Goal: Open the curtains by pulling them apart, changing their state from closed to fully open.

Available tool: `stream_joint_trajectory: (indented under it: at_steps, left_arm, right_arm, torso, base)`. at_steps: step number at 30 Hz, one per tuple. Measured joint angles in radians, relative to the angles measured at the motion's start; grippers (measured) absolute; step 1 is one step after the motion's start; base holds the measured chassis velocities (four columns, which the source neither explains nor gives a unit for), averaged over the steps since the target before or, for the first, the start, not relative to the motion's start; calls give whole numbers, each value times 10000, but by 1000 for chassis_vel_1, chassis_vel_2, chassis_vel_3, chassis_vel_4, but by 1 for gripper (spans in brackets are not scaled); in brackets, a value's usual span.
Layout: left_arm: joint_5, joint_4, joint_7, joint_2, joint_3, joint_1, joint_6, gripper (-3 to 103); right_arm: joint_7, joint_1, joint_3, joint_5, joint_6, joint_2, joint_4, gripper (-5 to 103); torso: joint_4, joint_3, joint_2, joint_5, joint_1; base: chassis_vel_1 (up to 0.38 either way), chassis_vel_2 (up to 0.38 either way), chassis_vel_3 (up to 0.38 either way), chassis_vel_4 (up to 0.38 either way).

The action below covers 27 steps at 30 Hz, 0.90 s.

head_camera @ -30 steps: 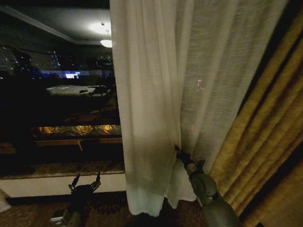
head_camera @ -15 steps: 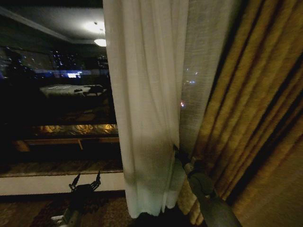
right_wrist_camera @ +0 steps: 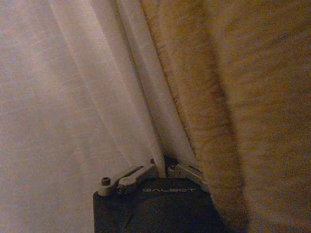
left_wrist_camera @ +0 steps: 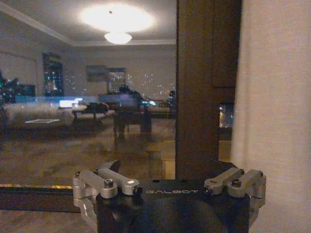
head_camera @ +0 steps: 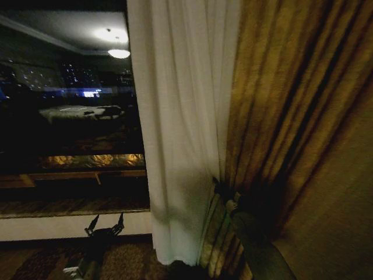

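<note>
One sheer off-white curtain [head_camera: 180,128] hangs in soft pleats at the middle of the head view, gathered against a golden drape. My right gripper [head_camera: 217,186] is shut on a fold near the curtain's right edge, low down. The right wrist view shows its fingertips [right_wrist_camera: 154,170] pinched together on that curtain fold [right_wrist_camera: 165,131], with the gripper [right_wrist_camera: 163,167] right beside the drape. My left gripper [head_camera: 107,218] hangs open low at the left, in front of the window sill, holding nothing. In the left wrist view the same gripper [left_wrist_camera: 172,187] faces the glass, with the curtain [left_wrist_camera: 277,121] beside it.
A thick golden-yellow ribbed drape [head_camera: 291,116] covers the right side and touches my right arm. Bare dark window glass [head_camera: 70,116] with room reflections is at the left, above a pale sill [head_camera: 58,226]. A dark window post [left_wrist_camera: 204,87] stands beside the curtain. Patterned carpet lies below.
The head view has shifted sideways. The sheer curtain has bunched into a narrower band and the golden drape now spans more of the right. My right gripper still holds the fold.
</note>
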Motion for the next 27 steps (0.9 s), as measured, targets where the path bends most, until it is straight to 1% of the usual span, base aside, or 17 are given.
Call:
stream_joint_trajectory:
  at_steps: [3, 5, 6, 9, 10, 13, 14, 17, 23, 27]
  left_arm:
    - [-6, -9, -11, 1, -40, 51, -46, 100]
    - [-7, -10, -17, 3, -53, 57, -50, 100]
    - [-8, -19, -20, 4, -56, 61, -60, 100]
    - [-10, -61, -28, 6, -63, 73, -109, 100]
    - [-10, -61, -28, 6, -63, 73, -109, 100]
    - [-13, -60, -21, 6, -115, 55, -116, 100]
    - [-13, -60, -21, 6, -115, 55, -116, 100]
    - [-43, -37, -13, 3, -153, 55, -117, 100]
    - [-52, 10, -11, 3, -158, 42, -116, 100]
    - [-57, 48, -9, 3, -145, 15, -117, 100]
  right_arm:
    - [19, -40, 101, -16, 16, -59, 23, 0]
    - [55, -38, 164, -21, 21, -82, -1, 0]
    - [125, -28, 291, -22, 34, -110, -55, 0]
    - [339, 32, 753, -20, 71, -213, -239, 0]
    - [339, 32, 753, -20, 71, -213, -239, 0]
    - [523, 147, 1365, -25, 124, -483, -591, 0]
    - [523, 147, 1365, -25, 124, -483, -591, 0]
    - [644, 329, 1808, -29, 154, -720, -979, 0]
    - [794, 434, 2034, 12, 182, -842, -1283, 0]
    - [794, 87, 1864, 18, -38, -828, -857, -1]
  torso:
    - [-1, 0, 0, -2, 0]
    - [1, 0, 0, -8, 0]
    - [3, 0, 0, -17, 0]
    - [5, 0, 0, -7, 0]
    - [5, 0, 0, -7, 0]
    - [3, -1, 1, -4, 0]
    - [3, -1, 1, -4, 0]
    - [0, -1, 1, -3, -1]
    - [2, -1, 0, -8, -1]
    - [-2, 0, 0, -6, 0]
  base:
    - [-17, -37, 48, 28]
    - [0, 0, 0, 0]
    - [0, 0, 0, 0]
    - [50, 54, -39, -46]
    - [55, 59, -34, -51]
    - [13, 20, 5, -10]
    - [0, 0, 0, 0]
    - [0, 0, 0, 0]
    - [0, 0, 0, 0]
    - [0, 0, 0, 0]
